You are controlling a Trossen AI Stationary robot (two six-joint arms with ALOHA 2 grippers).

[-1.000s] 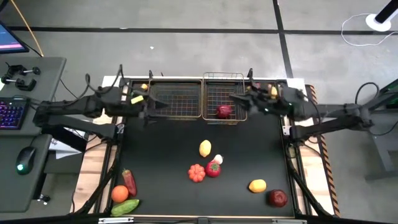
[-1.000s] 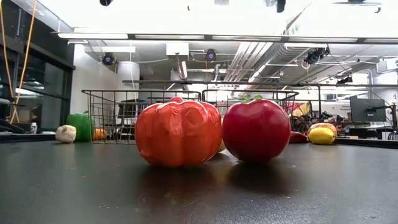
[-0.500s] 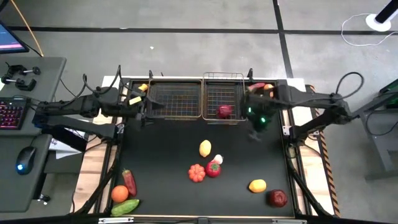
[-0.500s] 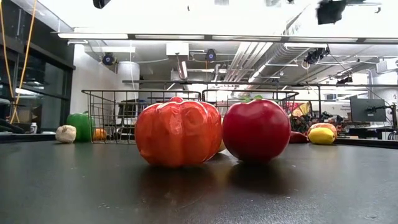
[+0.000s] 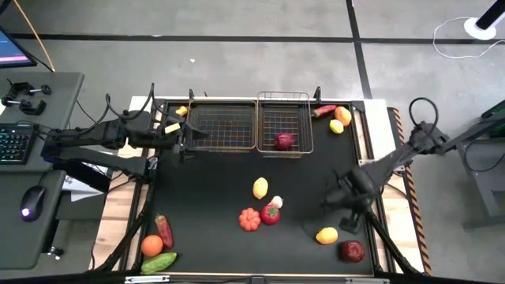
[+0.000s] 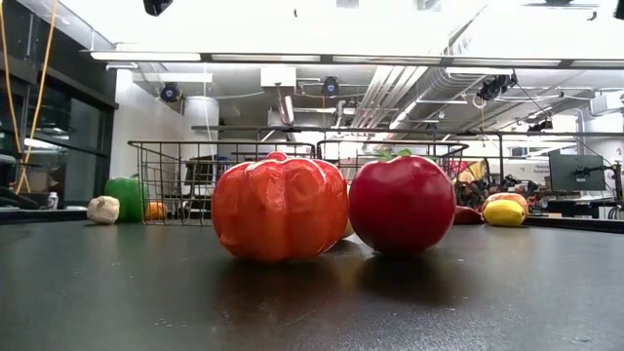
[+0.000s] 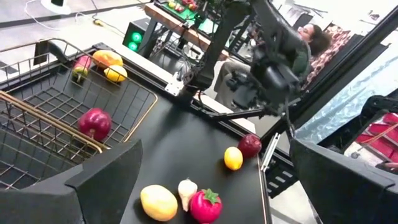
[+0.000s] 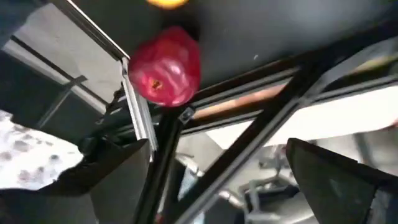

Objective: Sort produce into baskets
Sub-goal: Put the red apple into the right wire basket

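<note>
Hovering over lemon (image 5: 327, 235) — right gripper (image 5: 348, 225), jaws wide, empty, left gripper (image 5: 183, 140) likewise.

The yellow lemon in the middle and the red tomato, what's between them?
A small white garlic lies between the lemon and the tomato, seen in the high view.

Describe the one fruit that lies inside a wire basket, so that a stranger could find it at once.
Two wire baskets stand side by side at the table's far edge. Look in the right basket, near its front wall. There lies a dark red apple, the only piece inside either basket; all other produce lies outside them.
</note>
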